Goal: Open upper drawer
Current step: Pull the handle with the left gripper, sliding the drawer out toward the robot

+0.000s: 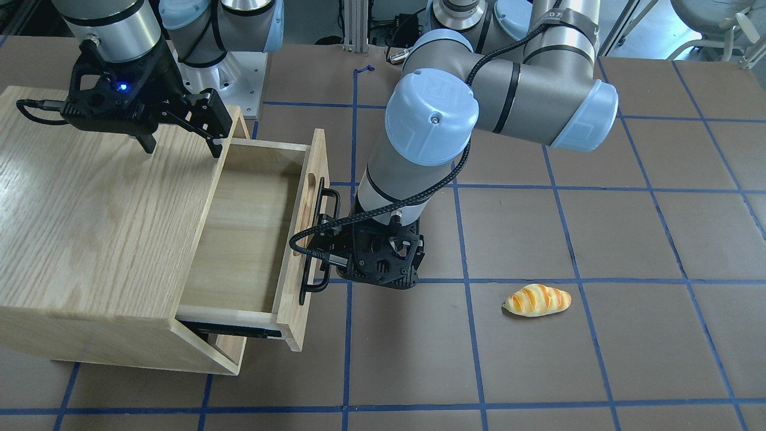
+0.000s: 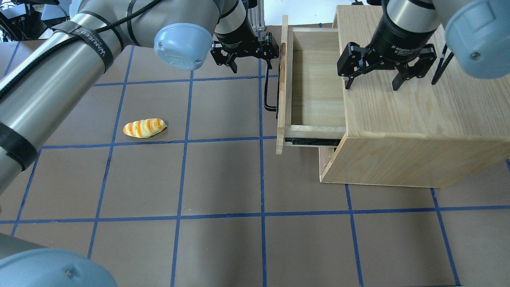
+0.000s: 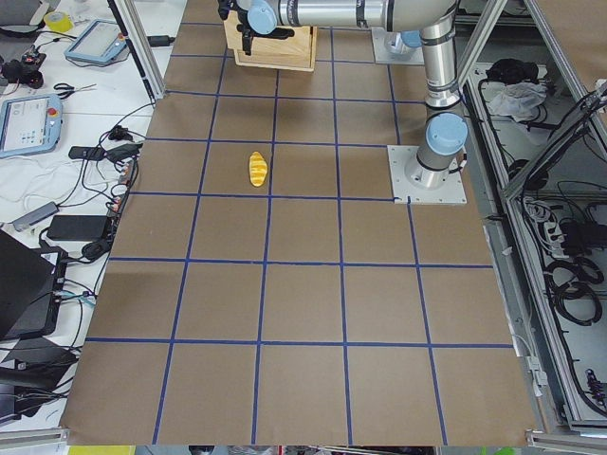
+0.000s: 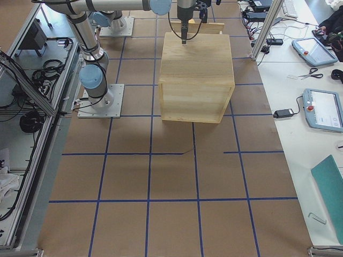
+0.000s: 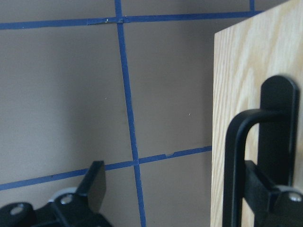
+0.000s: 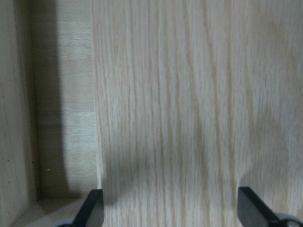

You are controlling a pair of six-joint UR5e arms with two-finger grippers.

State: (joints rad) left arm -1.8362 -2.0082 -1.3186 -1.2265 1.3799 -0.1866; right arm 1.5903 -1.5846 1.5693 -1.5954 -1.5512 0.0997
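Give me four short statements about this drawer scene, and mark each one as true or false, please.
1. The upper drawer is pulled out of the cabinet. True.
2. The bread roll lies inside the drawer. False: it lies on the table, and the drawer looks empty.
3. The right gripper is open above the cabinet top. True.
4. The left gripper is shut on the bread roll. False: it is open, at the drawer's black handle.
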